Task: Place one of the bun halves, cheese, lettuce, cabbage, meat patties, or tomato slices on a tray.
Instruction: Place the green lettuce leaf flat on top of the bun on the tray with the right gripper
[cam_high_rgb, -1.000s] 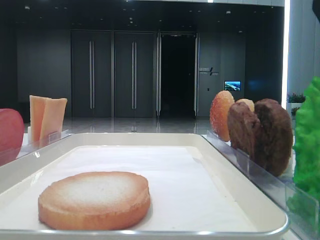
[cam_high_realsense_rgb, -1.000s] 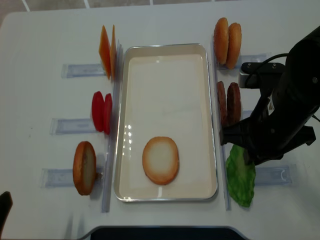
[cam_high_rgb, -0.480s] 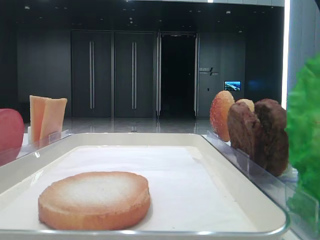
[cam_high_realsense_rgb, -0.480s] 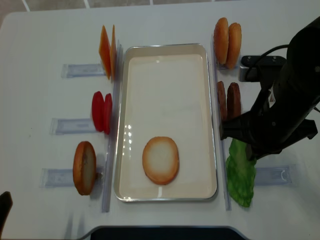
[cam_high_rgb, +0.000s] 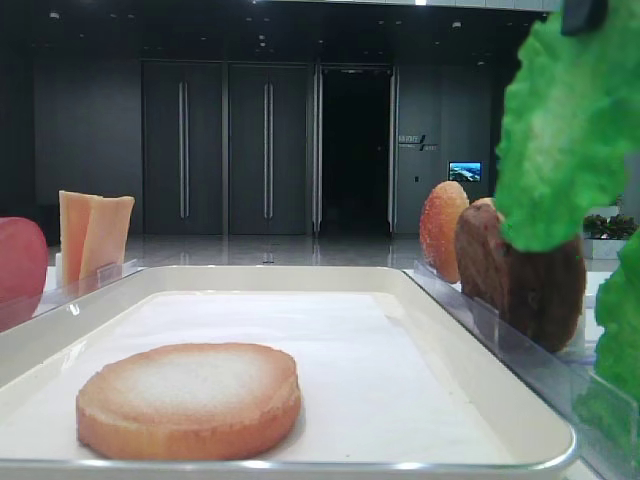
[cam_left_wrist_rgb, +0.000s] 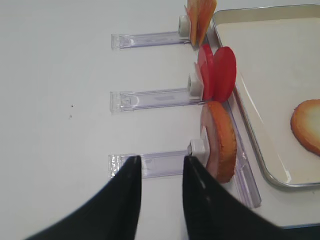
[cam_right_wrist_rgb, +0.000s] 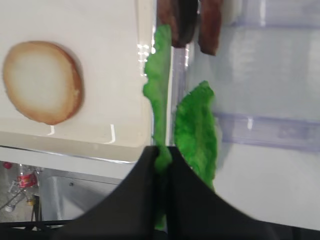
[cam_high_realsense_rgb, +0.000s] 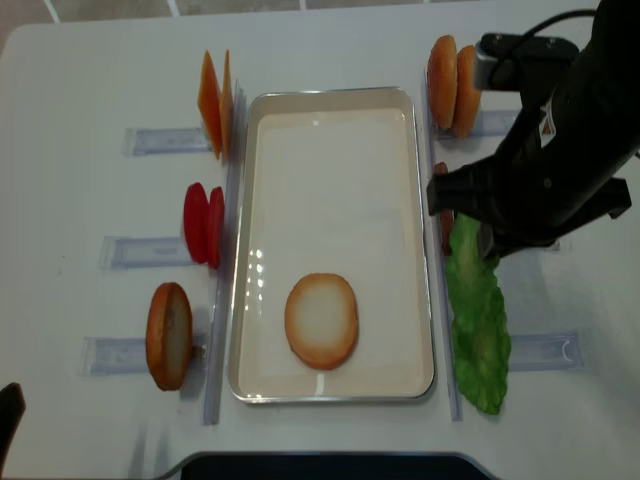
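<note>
Green fills the 1 to 2 o'clock part of the low exterior view: the lettuce (cam_high_rgb: 568, 130) hangs in the air above the meat patties (cam_high_rgb: 520, 275), whereas a second ago it stood low at the right edge, barely in frame. So it has been lifted out of its holder. The tray (cam_high_rgb: 480, 340) holds one pale bun half (cam_high_rgb: 190, 398) at 7 o'clock; cheese (cam_high_rgb: 92, 238) stands at 9 o'clock.

In the right wrist view the right gripper (cam_right_wrist_rgb: 161, 159) has its fingers clenched on the top edge of the lettuce (cam_right_wrist_rgb: 158, 95), which dangles straight over the tray rim (cam_right_wrist_rgb: 146, 30). A second green leaf (cam_right_wrist_rgb: 197, 130) stays upright in the rack at 3 o'clock of it. The bun half (cam_right_wrist_rgb: 42, 82) lies at 9 o'clock.

In the left wrist view the left gripper (cam_left_wrist_rgb: 160, 172) hovers over the table (cam_left_wrist_rgb: 60, 75) with nothing held; its fingers are open, with a clear gap between them. Tomato slices (cam_left_wrist_rgb: 217, 70) stand at 2 o'clock, with another bun half below them.

The overhead view shows the right gripper (cam_high_realsense_rgb: 490, 245) higher up the frame than before, with the lettuce (cam_high_realsense_rgb: 468, 262) trailing below it just outside the tray's right rim (cam_high_realsense_rgb: 428, 200). The pick looks done; what remains, I judge, is carrying the leaf toward 9 o'clock over the bun half (cam_high_realsense_rgb: 321, 321) and letting go.
</note>
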